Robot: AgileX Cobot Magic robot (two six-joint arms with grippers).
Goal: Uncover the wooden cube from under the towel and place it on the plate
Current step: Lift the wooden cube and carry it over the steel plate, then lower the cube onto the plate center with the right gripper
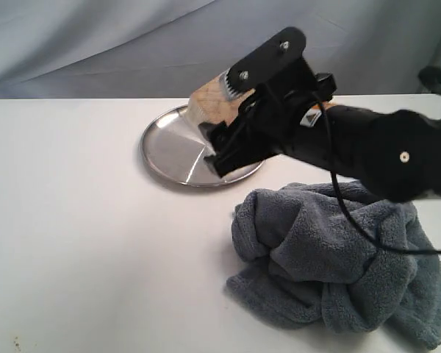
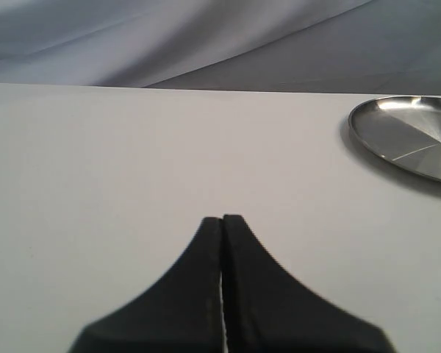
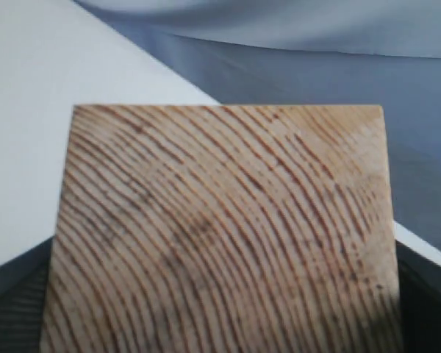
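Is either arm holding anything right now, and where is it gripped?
The right gripper holds the wooden cube by two opposite sides, between its fingers. The left gripper is shut on nothing.

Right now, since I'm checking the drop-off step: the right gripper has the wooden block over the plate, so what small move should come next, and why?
Probably ease the block straight down until it rests on the plate. The right gripper grips it between its fingers over the plate, and it is still well above the metal, so opening now might drop it.
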